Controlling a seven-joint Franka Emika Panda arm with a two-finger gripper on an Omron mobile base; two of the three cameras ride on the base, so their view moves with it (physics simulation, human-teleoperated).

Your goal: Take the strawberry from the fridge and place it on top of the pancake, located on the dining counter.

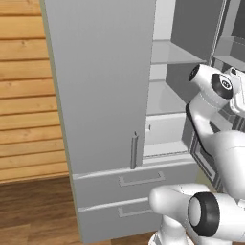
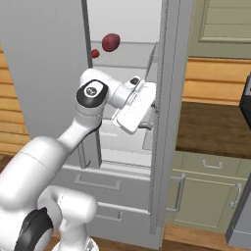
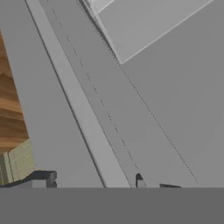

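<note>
Fridge open; fetch step under way, berry not yet held.

The gripper [image 2: 149,115] sits low in front of the fridge [image 1: 103,95], against its right door edge; fingers hidden, so spread or pressed together cannot be told. The strawberry [image 2: 111,41] rests on a shelf inside the fridge, above the hand and well apart from it. Next move likely calls for raising the hand to that shelf, jaws spread around the berry.

Matt grey fridge [image 1: 100,86]; glossy dark red strawberry [image 2: 111,42].
</note>
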